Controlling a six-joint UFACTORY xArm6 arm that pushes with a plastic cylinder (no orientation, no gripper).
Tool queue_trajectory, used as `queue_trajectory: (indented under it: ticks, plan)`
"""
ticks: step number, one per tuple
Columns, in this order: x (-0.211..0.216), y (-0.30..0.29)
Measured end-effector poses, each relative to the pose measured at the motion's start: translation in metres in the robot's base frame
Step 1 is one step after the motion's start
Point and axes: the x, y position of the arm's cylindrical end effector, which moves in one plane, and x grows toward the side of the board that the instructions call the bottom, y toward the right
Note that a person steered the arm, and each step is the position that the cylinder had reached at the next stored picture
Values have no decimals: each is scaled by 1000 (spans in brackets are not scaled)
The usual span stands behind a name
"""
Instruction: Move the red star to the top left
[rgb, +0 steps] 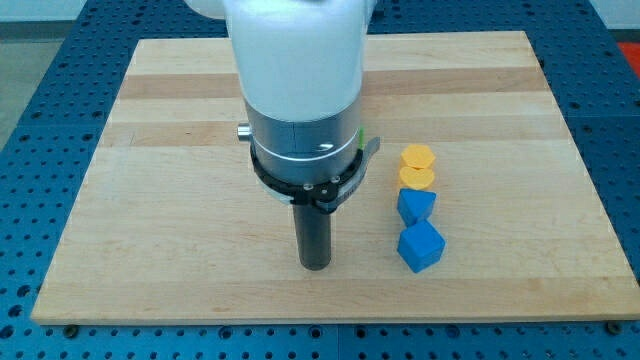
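Observation:
No red star shows in the camera view; it may be hidden behind the arm. My tip rests on the wooden board near the view's bottom centre, below the large white and grey arm body. To the right of the tip stand several blocks in a column: a yellow block, a second yellow block, a blue block and a blue cube. The tip is about a hundred pixels left of the blue cube and touches no block. A sliver of green peeks out at the arm's right edge.
The board lies on a blue perforated table that shows around all its edges. The arm body hides the board's upper middle.

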Motion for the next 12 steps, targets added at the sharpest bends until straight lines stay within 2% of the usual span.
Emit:
queue_trajectory:
  ticks: [1, 3, 8, 10, 11, 12]
  plan:
    - [0, 0]
    - [-46, 1]
    - [-151, 82]
    - [-224, 83]
    - [-247, 75]
    - [-247, 39]
